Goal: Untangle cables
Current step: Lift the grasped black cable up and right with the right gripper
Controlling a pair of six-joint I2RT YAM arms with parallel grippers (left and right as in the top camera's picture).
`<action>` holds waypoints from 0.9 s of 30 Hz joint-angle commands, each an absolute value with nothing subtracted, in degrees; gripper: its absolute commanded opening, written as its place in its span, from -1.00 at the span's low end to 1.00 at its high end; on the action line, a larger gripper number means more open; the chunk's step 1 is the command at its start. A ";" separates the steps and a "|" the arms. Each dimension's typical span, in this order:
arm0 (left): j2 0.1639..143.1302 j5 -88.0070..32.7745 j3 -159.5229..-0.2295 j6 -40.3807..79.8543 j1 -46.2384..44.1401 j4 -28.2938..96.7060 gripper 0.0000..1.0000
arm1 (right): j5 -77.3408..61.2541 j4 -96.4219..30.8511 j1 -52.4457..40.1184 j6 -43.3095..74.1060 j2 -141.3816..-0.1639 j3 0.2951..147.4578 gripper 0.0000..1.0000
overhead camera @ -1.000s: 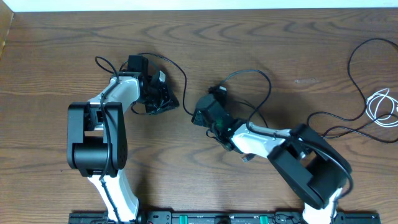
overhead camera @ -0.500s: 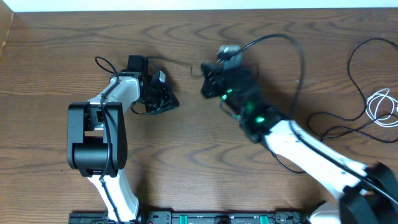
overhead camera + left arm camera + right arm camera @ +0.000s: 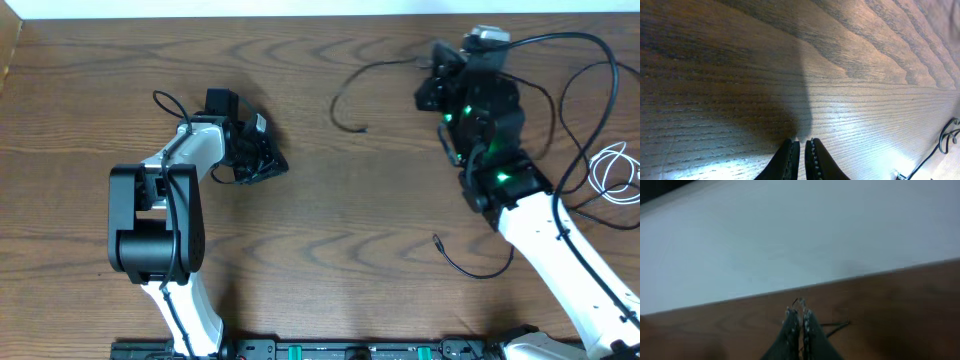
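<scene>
- Shifted since a second ago: right gripper [image 3: 432, 70], from just beside left gripper [image 3: 265, 160] to well apart on its right, nearer the far edge [image 3: 200, 17]; black cable [image 3: 345, 95] carried along.
- Right gripper: pinched tight on that black cable, raised off the wood; plug end [image 3: 365, 128] trails back toward left gripper, stops short of it.
- Left gripper: sits low on the wood, unmoved; jaws all but together, nothing visible between.
- Second black cable [image 3: 470, 268]: lies farther right of left gripper, nearer the robot; passes under right arm [image 3: 560, 240], remainder untraceable.
- White cable [image 3: 612, 165]: coiled farthest right of left gripper, well apart from the held cord.
- Progress, as judgement: held cord looks drawn free of any knot, so well along; left to do, laying it out straight and checking the white coil against nearby black strands, where crossing is not discernible.
- Room: wide bare table [image 3: 330, 250] right of left gripper; far edge close ahead of right gripper, so little pull remains that way.
</scene>
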State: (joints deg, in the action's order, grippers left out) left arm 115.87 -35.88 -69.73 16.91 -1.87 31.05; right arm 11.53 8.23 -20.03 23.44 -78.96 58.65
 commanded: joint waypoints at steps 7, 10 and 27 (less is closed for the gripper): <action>119.26 -29.32 -67.72 17.26 -1.67 30.98 -0.73 | 11.68 1.52 -18.17 24.36 -79.83 59.55 -0.98; 119.26 -29.32 -67.72 17.26 -1.67 30.96 -0.73 | 11.64 1.04 -18.20 24.14 -81.12 59.55 -0.98; 119.26 -29.32 -67.72 17.26 -1.67 30.98 -0.73 | -10.57 7.07 -18.20 23.11 -101.49 59.55 -0.98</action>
